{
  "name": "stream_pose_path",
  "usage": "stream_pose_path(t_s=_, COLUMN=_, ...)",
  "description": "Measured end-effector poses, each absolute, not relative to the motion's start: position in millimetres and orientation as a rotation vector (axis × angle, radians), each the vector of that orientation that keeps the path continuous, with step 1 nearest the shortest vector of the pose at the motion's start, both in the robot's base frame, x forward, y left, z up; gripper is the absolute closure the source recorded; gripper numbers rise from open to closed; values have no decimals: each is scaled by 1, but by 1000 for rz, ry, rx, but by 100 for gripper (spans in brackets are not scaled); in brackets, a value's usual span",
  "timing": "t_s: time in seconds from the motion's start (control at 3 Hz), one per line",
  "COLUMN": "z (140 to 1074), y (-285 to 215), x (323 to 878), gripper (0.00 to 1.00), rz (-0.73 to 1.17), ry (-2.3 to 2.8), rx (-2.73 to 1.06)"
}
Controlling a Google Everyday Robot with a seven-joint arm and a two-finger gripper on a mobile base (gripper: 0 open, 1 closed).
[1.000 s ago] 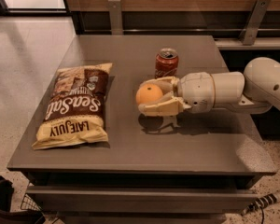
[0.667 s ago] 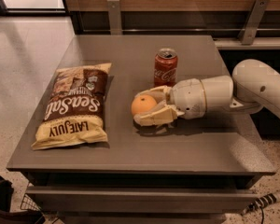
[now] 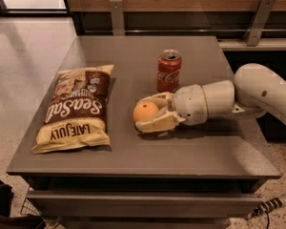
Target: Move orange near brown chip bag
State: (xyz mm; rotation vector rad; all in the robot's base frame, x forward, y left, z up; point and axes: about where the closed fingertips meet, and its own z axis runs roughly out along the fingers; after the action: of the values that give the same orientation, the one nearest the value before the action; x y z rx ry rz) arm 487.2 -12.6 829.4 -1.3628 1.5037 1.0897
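The orange (image 3: 145,111) is held between the two cream fingers of my gripper (image 3: 144,112), low over the grey table (image 3: 195,151), just in front of the can. The gripper reaches in from the right on a white arm. The brown chip bag (image 3: 77,107) lies flat on the left part of the table, brown with cream-yellow ends and "Sea Salt" script. The orange is a short gap to the right of the bag's right edge, not touching it.
A red soda can (image 3: 168,71) stands upright just behind the gripper, close to its upper finger. The white arm (image 3: 257,93) crosses the table's right side. A wooden wall with metal brackets (image 3: 117,13) runs behind. The table's front edge is near the bag's bottom.
The gripper has carried the orange leftward and lower, from beside the can toward the chip bag. The can and the bag have not moved.
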Motion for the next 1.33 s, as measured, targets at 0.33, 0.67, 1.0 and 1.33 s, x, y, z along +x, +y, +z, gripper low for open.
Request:
stream_pose_path(t_s=0.33, z=832, y=-13, x=487, gripper=84, rz=1090, ry=1504, rx=-1363)
stream_pose_path(t_s=0.67, z=833, y=-12, x=487, gripper=60, rz=1090, ry=1504, rx=-1363)
stream_pose_path(t_s=1.0, z=833, y=-12, x=487, gripper=37, rz=1090, ry=1503, rx=-1363)
stream_pose_path(t_s=1.33, z=833, y=-12, x=487, gripper=14, rz=1090, ry=1503, rx=-1363)
